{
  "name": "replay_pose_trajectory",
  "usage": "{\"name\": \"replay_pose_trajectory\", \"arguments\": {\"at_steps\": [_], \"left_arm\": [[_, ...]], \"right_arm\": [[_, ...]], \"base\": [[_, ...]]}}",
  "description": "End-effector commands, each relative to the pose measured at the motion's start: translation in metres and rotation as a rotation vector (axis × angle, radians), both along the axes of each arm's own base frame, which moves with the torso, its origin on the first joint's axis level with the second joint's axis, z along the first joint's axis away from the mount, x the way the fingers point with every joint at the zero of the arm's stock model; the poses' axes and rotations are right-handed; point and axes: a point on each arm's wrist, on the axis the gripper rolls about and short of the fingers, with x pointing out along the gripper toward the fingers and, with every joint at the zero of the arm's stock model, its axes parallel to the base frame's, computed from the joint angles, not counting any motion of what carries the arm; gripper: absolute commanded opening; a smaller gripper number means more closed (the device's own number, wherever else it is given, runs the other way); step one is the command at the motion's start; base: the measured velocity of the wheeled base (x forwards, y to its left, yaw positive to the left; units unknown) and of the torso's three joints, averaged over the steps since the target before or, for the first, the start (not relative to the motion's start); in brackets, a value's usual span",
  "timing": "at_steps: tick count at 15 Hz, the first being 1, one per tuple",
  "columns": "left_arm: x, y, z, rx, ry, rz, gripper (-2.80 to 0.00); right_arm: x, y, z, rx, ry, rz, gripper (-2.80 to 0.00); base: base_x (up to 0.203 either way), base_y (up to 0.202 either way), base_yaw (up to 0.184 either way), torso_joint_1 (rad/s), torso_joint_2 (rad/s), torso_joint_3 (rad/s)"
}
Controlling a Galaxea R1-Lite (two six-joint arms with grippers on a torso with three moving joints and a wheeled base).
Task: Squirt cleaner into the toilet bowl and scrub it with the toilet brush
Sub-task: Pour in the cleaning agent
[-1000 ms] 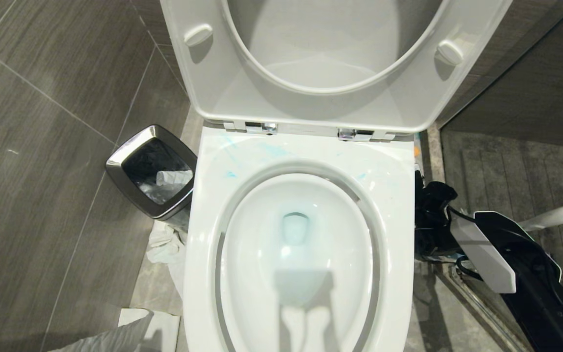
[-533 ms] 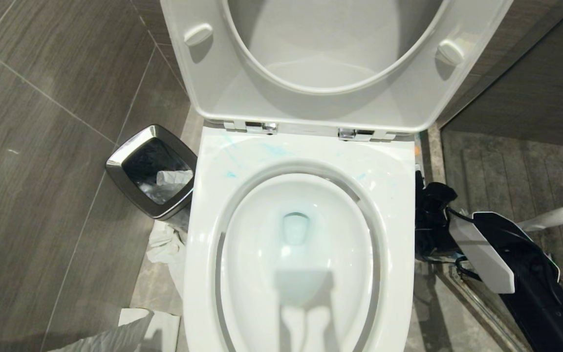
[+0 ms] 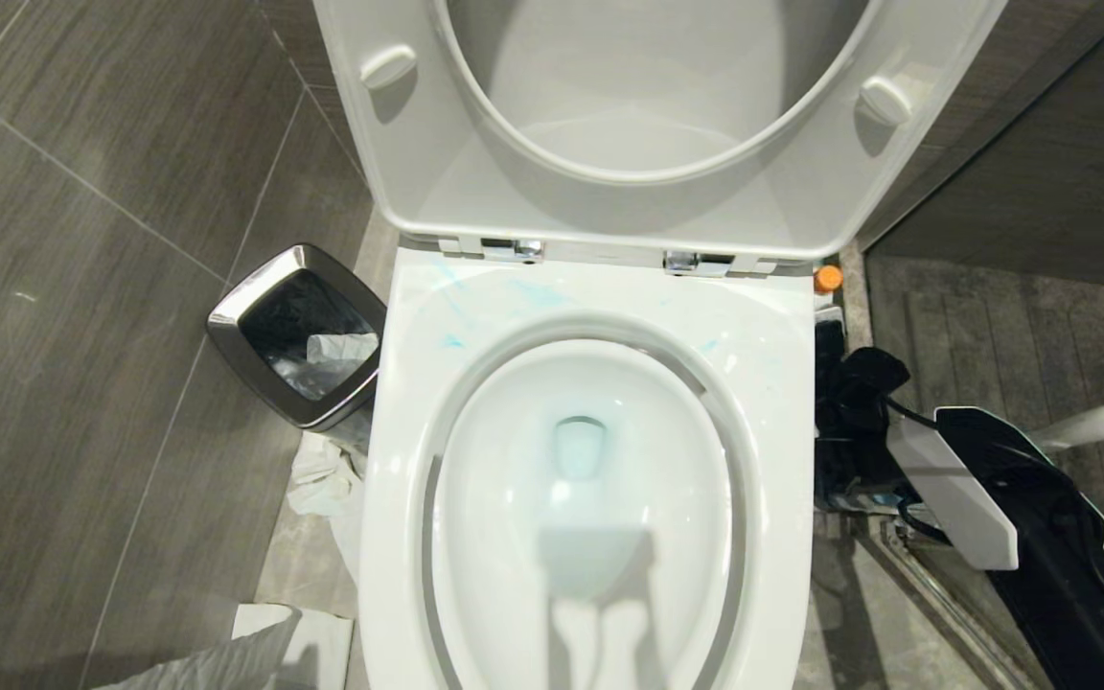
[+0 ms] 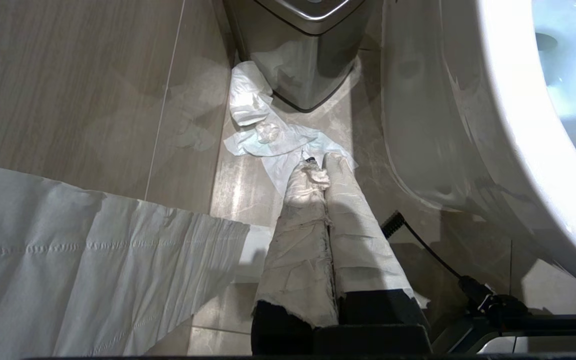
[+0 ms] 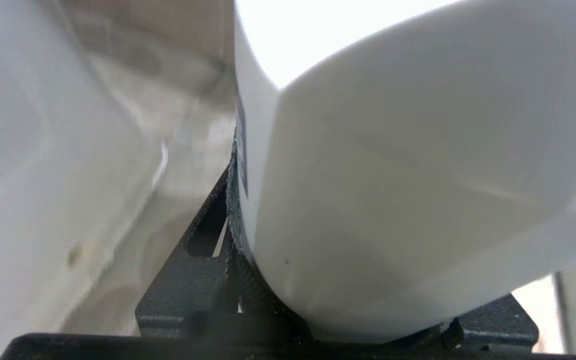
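The toilet bowl (image 3: 399, 460) fills the middle of the head view with its seat and lid raised. Turquoise cleaner (image 3: 451, 287) streaks the back of the rim and tints the water (image 3: 579, 565). My right gripper (image 3: 849, 412) is low beside the bowl's right side. It is shut on a white bottle (image 5: 393, 175), which fills the space between its jaws (image 5: 358, 250). The bottle's orange cap (image 3: 828, 279) shows by the rear right corner. The toilet brush handle (image 3: 1089, 425) sticks out behind my right arm. My left gripper (image 4: 318, 165), wrapped in white paper, hangs shut over the floor left of the bowl.
A chrome-rimmed bin (image 3: 298, 335) with a black liner stands left of the toilet, with crumpled tissue (image 3: 322, 479) on the floor by it. A long sheet of toilet paper (image 4: 93, 250) lies near my left gripper. A raised sill (image 3: 854, 287) borders the toilet's right side.
The right gripper has shifted slightly to the right and up beside the bowl, and the orange cap has come into view at the toilet's rear right corner. The left arm has not moved.
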Motion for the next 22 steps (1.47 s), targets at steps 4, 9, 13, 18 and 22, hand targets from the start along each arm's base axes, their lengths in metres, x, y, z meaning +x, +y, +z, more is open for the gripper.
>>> {"name": "replay_pose_trajectory", "arguments": {"at_steps": [4, 9, 13, 18, 22], "left_arm": [[0.001, 0.0, -0.002, 0.0, 0.007, 0.001, -2.8], [0.001, 0.0, -0.002, 0.0, 0.007, 0.001, -2.8], [0.001, 0.0, -0.002, 0.0, 0.007, 0.001, -2.8], [0.001, 0.0, -0.002, 0.0, 0.007, 0.001, -2.8], [0.001, 0.0, -0.002, 0.0, 0.007, 0.001, -2.8]], "right_arm": [[-0.019, -0.004, 0.068, 0.001, -0.082, -0.006, -2.8], [-0.063, -0.016, 0.116, -0.001, -0.056, -0.027, -2.8], [-0.115, -0.022, 0.165, 0.001, -0.067, -0.039, -2.8], [-0.217, -0.028, 0.219, 0.006, -0.036, -0.062, -2.8], [-0.309, -0.028, 0.239, 0.046, 0.06, -0.074, -2.8]], "base": [[0.0, 0.0, 0.0, 0.0, 0.0, 0.0], [0.0, 0.0, 0.0, 0.0, 0.0, 0.0], [0.0, 0.0, 0.0, 0.0, 0.0, 0.0], [0.0, 0.0, 0.0, 0.0, 0.0, 0.0], [0.0, 0.0, 0.0, 0.0, 0.0, 0.0]]}}
